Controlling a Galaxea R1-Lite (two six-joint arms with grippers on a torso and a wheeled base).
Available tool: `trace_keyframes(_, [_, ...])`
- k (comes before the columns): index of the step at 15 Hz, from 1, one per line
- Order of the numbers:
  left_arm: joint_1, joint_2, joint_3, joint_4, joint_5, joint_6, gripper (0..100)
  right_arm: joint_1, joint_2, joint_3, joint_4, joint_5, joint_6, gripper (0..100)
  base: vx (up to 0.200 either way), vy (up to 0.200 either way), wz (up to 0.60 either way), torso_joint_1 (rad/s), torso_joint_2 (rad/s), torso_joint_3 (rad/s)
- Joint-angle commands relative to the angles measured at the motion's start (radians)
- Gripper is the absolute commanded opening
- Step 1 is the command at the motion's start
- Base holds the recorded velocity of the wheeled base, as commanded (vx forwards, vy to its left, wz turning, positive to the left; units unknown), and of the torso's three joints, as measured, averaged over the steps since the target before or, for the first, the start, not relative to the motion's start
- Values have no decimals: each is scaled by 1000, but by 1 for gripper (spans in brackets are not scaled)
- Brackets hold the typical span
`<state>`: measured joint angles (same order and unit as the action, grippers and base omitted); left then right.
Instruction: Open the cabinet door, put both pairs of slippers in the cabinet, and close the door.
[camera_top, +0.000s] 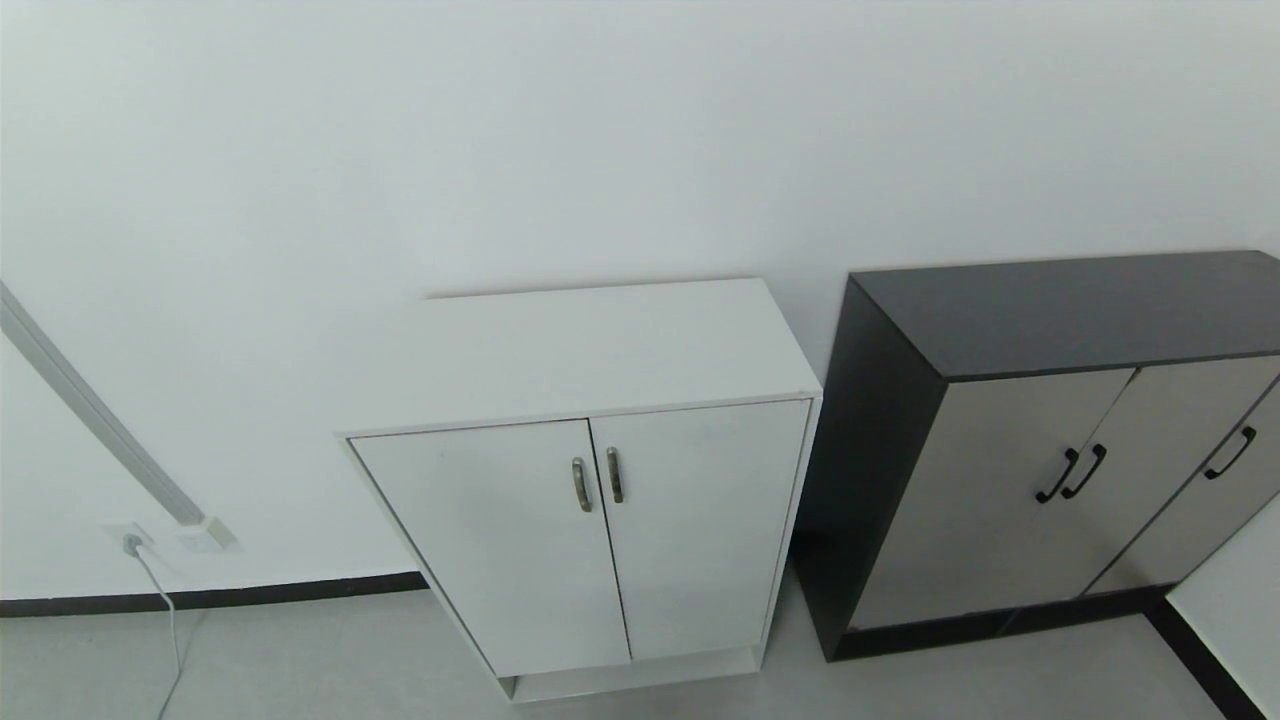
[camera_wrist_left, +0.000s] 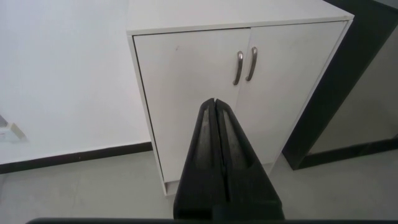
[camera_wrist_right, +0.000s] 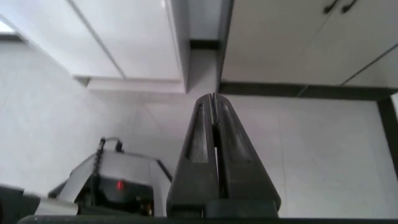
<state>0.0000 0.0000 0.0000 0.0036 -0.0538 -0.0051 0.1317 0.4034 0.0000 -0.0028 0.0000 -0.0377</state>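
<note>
A white two-door cabinet (camera_top: 590, 480) stands against the wall with both doors closed and two metal handles (camera_top: 597, 479) at the centre seam. In the left wrist view the same cabinet (camera_wrist_left: 236, 81) faces my left gripper (camera_wrist_left: 215, 102), which is shut, empty, and some way short of the doors, below the handles (camera_wrist_left: 244, 66). My right gripper (camera_wrist_right: 215, 98) is shut and empty, held above the grey floor near the gap between the white cabinet's base (camera_wrist_right: 124, 43) and the dark cabinet (camera_wrist_right: 298, 43).
A black cabinet (camera_top: 1050, 440) with silver doors and black handles stands right of the white one. A wall socket with a cable (camera_top: 135, 545) sits low on the wall at the left. Grey floor (camera_top: 300, 660) lies in front.
</note>
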Motion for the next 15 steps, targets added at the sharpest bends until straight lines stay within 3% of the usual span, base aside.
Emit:
trace_keyframes(1, [0, 0, 0, -1, 0, -1, 0, -63, -101, 0, 0, 0, 1, 0, 0, 0, 0, 0, 0, 0])
trace_keyframes(15, [0, 0, 0, -1, 0, -1, 0, -122, -382, 0, 0, 0, 24, 0, 0, 0, 0, 0, 0, 0])
